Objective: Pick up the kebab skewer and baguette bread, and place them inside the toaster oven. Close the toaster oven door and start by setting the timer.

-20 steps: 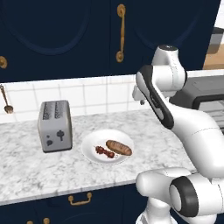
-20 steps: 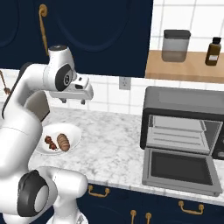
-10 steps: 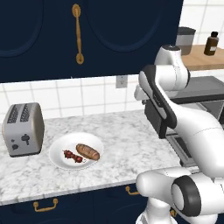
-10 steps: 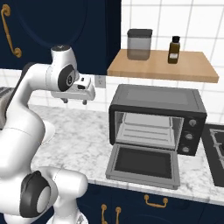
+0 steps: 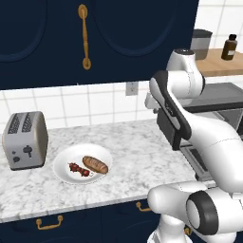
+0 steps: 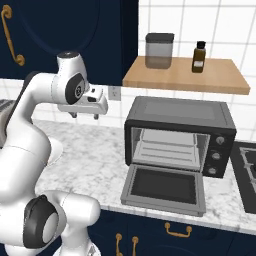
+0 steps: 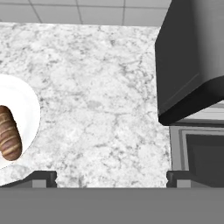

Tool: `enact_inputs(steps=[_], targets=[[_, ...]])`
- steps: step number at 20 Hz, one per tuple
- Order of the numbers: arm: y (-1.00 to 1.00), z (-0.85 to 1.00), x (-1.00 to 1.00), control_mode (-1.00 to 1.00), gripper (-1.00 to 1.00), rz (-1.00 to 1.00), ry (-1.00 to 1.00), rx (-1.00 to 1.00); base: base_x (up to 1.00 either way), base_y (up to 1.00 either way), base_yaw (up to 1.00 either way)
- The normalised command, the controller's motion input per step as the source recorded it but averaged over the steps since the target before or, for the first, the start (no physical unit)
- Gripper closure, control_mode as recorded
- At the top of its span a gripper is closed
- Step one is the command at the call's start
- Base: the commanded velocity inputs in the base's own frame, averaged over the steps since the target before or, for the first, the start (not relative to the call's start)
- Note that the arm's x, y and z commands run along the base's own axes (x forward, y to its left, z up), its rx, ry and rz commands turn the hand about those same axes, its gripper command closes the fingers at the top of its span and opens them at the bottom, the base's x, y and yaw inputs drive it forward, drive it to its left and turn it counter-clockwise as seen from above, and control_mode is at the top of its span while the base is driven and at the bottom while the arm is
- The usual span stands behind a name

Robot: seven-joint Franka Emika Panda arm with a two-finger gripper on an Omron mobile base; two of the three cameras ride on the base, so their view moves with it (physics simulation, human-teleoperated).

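Observation:
The kebab skewer (image 5: 79,170) and the baguette bread (image 5: 95,164) lie side by side on a white plate (image 5: 65,159) on the marble counter. From above, the hand view catches the baguette bread (image 7: 9,139) on the plate (image 7: 27,109) at its left edge. The toaster oven (image 6: 180,137) stands to the right with its door (image 6: 165,187) dropped open and flat; its dark body (image 7: 192,52) and the toaster oven door (image 7: 202,154) also show in the hand view. My gripper (image 6: 85,116) hangs open and empty high over the counter between plate and oven, its fingertips (image 7: 43,177) spread wide.
A silver slot toaster (image 5: 24,140) stands left of the plate. A wooden shelf (image 6: 185,76) above the oven carries a jar (image 6: 159,50) and a brown bottle (image 6: 199,56). A stovetop (image 6: 248,175) lies right of the oven. Dark cabinets hang overhead.
The base has driven to the right, so the whole scene slid left in both base views and the oven came further into view. The gripper stayed open and empty.

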Motion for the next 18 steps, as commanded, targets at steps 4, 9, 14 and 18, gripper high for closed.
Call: enact_inputs(steps=[4,9,14,18], targets=[[0.00,0.00,0.00,-1.00,-1.00,0.00,0.00,0.00,0.00,0.00,0.00],[0.00,0.00,-0.02,-1.00,-1.00,0.00,0.00,0.00,0.00,0.00,0.00],[-0.27,-0.34,-0.62,-1.00,-1.00,0.04,-0.10,0.02,0.00,0.00,0.00],[-0.78,-0.22,-0.76,-1.00,-1.00,0.14,-0.34,0.15,0.00,0.00,0.00]])
